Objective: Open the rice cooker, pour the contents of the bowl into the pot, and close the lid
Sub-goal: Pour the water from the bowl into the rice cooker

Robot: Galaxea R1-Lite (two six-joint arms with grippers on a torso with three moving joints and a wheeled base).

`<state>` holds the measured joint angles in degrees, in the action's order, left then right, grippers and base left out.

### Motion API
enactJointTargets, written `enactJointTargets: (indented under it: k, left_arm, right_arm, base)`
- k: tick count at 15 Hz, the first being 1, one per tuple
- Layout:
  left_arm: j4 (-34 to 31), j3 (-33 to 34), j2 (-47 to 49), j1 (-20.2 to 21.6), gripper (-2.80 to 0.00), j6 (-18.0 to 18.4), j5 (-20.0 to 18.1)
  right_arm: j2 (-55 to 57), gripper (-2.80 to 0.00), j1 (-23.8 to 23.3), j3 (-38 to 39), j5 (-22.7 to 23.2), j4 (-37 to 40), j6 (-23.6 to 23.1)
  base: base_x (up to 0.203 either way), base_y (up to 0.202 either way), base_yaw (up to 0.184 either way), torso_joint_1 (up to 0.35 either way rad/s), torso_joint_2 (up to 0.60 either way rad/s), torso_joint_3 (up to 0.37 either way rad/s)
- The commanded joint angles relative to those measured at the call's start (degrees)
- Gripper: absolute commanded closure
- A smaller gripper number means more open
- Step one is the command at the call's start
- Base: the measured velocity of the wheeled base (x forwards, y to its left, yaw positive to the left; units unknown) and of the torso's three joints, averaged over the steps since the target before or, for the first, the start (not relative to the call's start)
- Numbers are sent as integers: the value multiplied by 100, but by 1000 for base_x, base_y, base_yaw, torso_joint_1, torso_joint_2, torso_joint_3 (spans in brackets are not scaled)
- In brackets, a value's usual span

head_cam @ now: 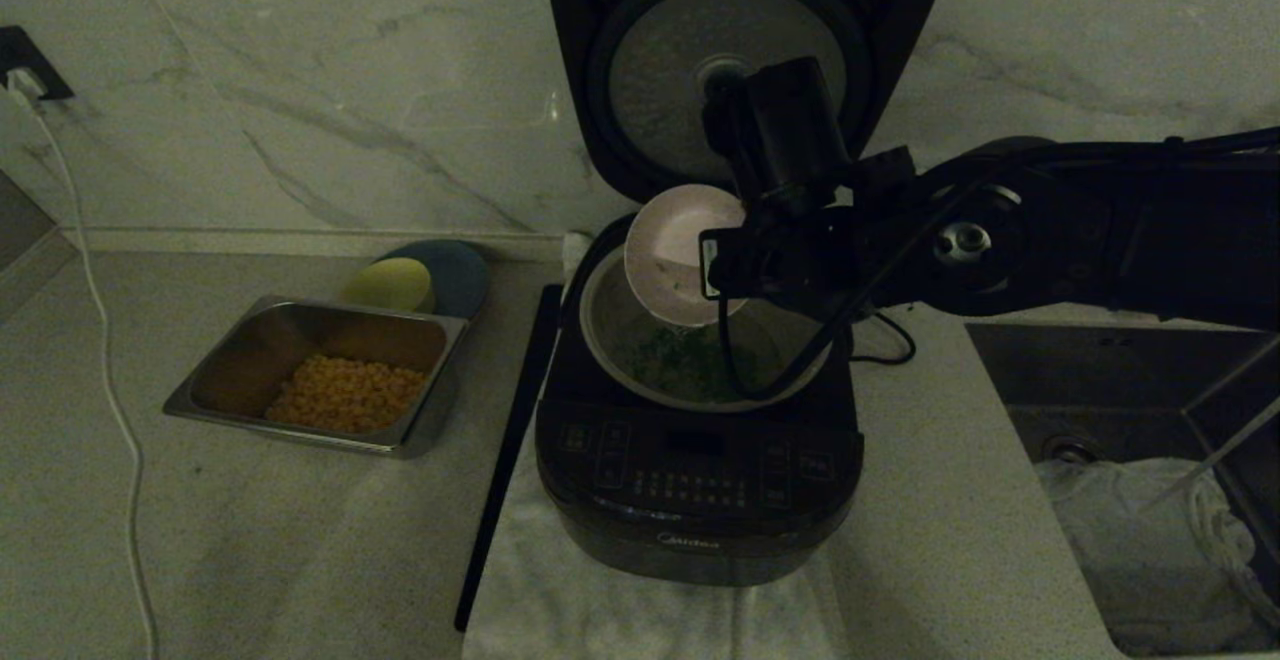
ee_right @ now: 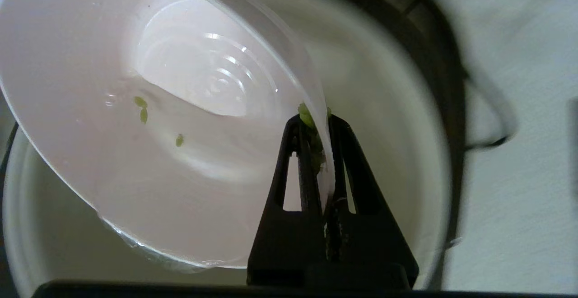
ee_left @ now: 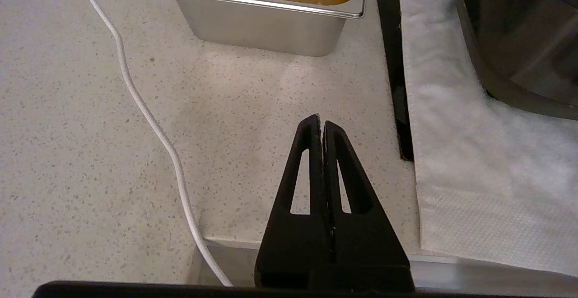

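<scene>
**Bowl tipped over the open pot**

The bowl [head_cam: 678, 252] hangs tilted above the pot [head_cam: 610, 340], its mouth facing 9 o'clock and nearly bare but for a few green flecks. The chopped greens [head_cam: 690, 360] lie in the pot. The right gripper [ee_right: 321, 162] is clamped on the bowl's rim. The lid [head_cam: 735, 60] of the rice cooker [head_cam: 700, 480] stands upright at 12 o'clock. At 9 o'clock sits a steel tray [head_cam: 420, 420] with yellow kernels. The left gripper [ee_left: 321, 128], fingers pressed together on nothing, hovers over the countertop [ee_left: 90, 153].

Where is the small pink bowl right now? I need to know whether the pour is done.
In the head view the bowl hangs tipped over the open pot, pinched at its rim by the right claw, in front of the raised lid.
</scene>
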<state>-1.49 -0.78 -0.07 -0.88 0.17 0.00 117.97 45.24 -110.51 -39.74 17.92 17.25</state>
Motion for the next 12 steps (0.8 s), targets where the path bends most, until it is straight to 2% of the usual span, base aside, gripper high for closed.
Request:
enactJointTargets:
  k: [1, 4, 6, 9, 12]
  left_arm:
    - [-1, -1, -1, 0, 0, 0, 0]
    - [-1, -1, -1, 0, 0, 0, 0]
    - [-1, -1, -1, 0, 0, 0, 0]
    - [-1, -1, -1, 0, 0, 0, 0]
    - [-1, -1, -1, 0, 0, 0, 0]
  right_arm:
    - [-58, 0, 148, 34, -278, -389, -328]
    - [-108, 0, 321, 134, -690, -1070, -861]
    - [-144, 0, 399, 483, -822, -1777, -1240]
    - [-214, 0, 410, 1215, -864, -3401, -1985]
    - [-173, 0, 373, 2003, -868, -5346, -2837]
  base:
    - [0, 0, 0, 0, 0, 0]
    - [0, 0, 0, 0, 0, 0]
    - [0, 0, 0, 0, 0, 0]
    - [0, 0, 0, 0, 0, 0]
    - [0, 0, 0, 0, 0, 0]
